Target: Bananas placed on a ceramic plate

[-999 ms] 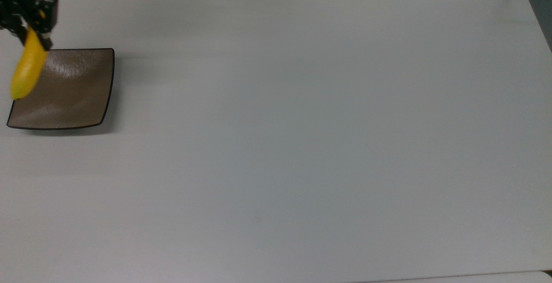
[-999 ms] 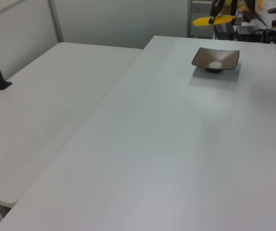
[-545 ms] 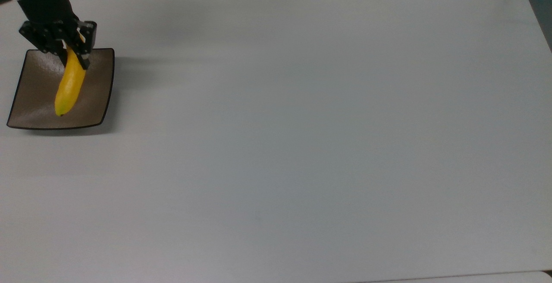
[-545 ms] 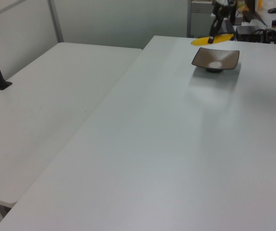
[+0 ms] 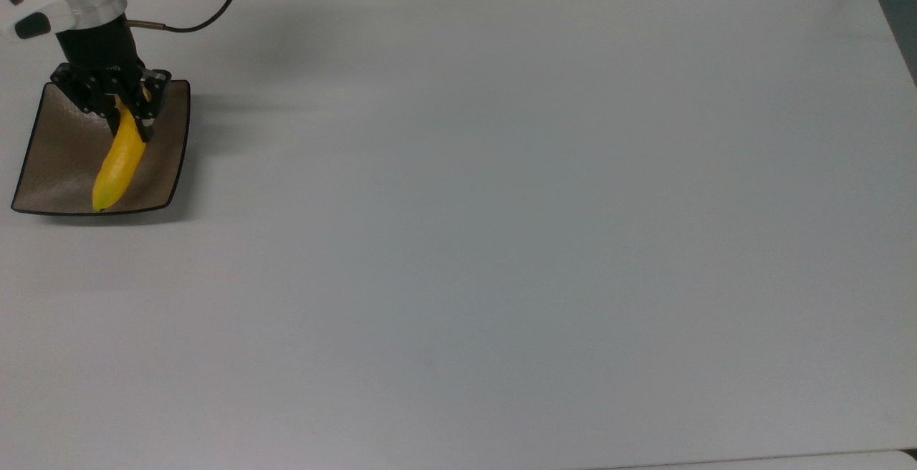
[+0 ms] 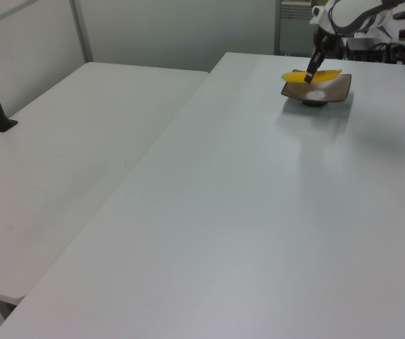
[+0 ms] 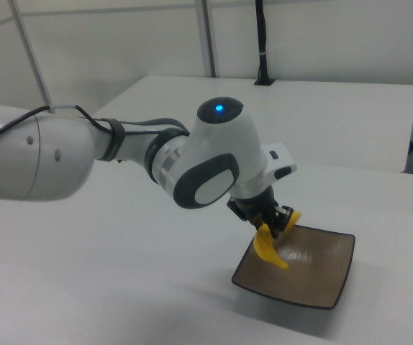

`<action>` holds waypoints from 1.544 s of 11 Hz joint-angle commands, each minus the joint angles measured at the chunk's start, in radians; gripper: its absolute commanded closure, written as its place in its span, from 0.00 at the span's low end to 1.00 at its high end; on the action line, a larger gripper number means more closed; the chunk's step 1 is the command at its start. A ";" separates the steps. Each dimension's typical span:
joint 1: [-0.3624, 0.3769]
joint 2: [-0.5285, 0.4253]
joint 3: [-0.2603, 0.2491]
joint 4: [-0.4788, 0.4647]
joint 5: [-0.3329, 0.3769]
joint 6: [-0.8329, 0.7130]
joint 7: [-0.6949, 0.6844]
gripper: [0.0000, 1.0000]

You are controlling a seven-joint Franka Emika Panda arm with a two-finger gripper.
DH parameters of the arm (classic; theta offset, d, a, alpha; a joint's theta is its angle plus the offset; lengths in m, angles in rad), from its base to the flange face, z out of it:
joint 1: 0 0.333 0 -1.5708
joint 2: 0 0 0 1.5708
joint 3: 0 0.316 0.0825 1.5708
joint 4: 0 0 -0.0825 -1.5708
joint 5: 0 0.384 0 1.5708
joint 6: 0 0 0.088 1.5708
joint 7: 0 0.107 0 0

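Jaws closed on the bananas [image 5: 118, 162], which is one banana, gripped around its middle. The gripper [image 5: 123, 108] sits over the far edge of the ceramic plate [image 5: 68, 162] in the top view; one end of the fruit runs from the jaws down across the plate toward the near rim.

Why this hold: pinching near the middle leaves part of the banana free on each side, so the lower tip can go down first and the rest follows along the plate's dish. Judgement only.

Height: in the right view the banana [image 7: 270, 248] hangs tilted below the gripper [image 7: 273, 221], tip low over the plate [image 7: 321, 269]. Can't tell whether the tip is touching the glaze or just above it. In the left view the banana [image 6: 308, 74] reads as roughly level with the plate's [image 6: 329, 90] upper rim, so it's close.

Plate is in the top view's left corner region of the bench [image 5: 501, 205], well apart from anything else on it. Arm reaches it from the top view's upper left.

Task state, my read: transport done, release not yet. Next move wants a short descent, then opening. Risk: tip sits near the top view's lower rim, so a drop from this tilt could roll the fruit over the upturned edge.
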 commanded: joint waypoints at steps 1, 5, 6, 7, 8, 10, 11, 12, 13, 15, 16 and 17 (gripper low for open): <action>-0.002 0.009 -0.011 -0.030 -0.032 0.056 0.009 0.95; -0.018 0.007 -0.014 -0.021 -0.032 0.045 0.013 0.33; -0.016 -0.003 -0.014 -0.019 -0.030 0.043 0.019 0.00; -0.016 -0.023 -0.014 -0.018 -0.030 0.034 0.039 0.00; -0.002 -0.061 -0.014 -0.005 -0.030 -0.027 0.059 0.00; 0.037 -0.146 -0.016 0.065 -0.030 -0.268 0.085 0.00; 0.074 -0.184 -0.048 0.103 -0.025 -0.393 0.088 0.00; 0.153 -0.224 -0.101 0.134 -0.018 -0.503 0.088 0.00; 0.235 -0.255 -0.156 0.152 -0.012 -0.597 0.088 0.00; 0.367 -0.325 -0.220 0.165 0.014 -0.741 0.169 0.00; 0.427 -0.351 -0.223 0.165 0.010 -0.795 0.249 0.00; 0.492 -0.368 -0.223 0.165 0.005 -0.828 0.310 0.00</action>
